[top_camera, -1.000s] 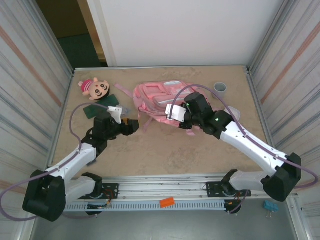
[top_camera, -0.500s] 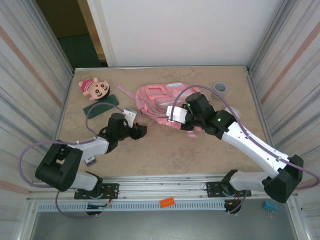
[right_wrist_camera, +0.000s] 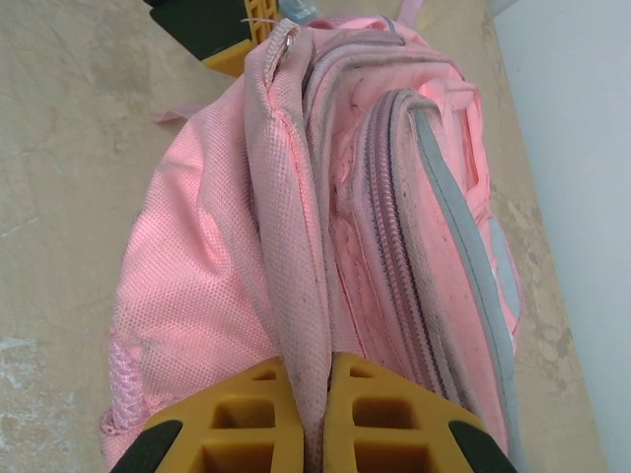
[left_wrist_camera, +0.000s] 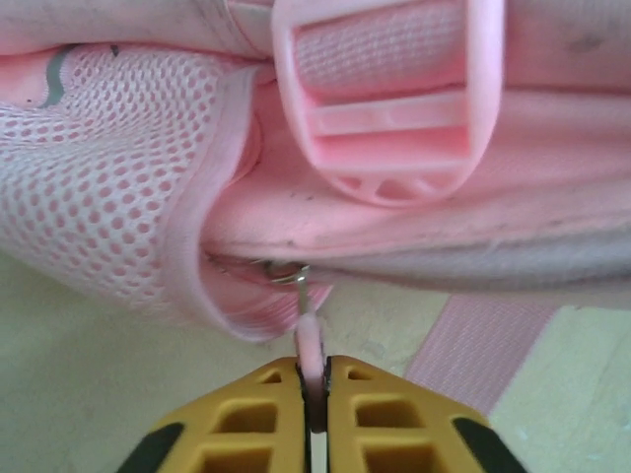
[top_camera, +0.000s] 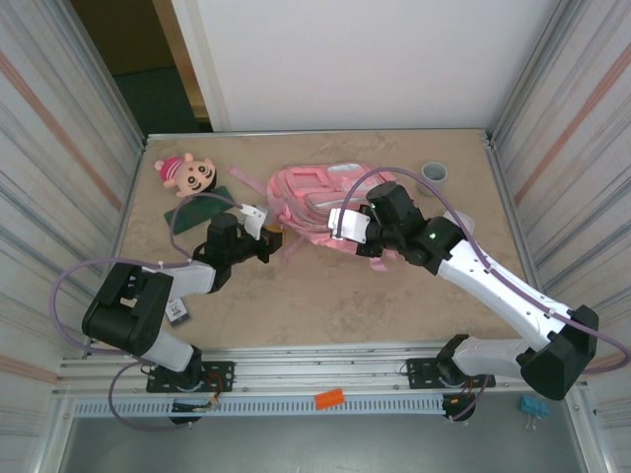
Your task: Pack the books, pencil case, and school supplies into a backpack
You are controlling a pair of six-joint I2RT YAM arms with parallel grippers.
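Backpack (top_camera: 314,192): lying on the tabletop (top_camera: 325,296), mid-far
Left jaws: pressed together on the slim pink zip pull (left_wrist_camera: 310,340) at the bag's corner
Right jaws: clamped on a fold of the backpack's fabric at the other end
Pencil case (top_camera: 202,209): flat, left of the backpack, apart from it
Step in hand: likely unzipping; best to draw the pull along the track, not upward, right hold keeping fabric taut
Writing: none legible
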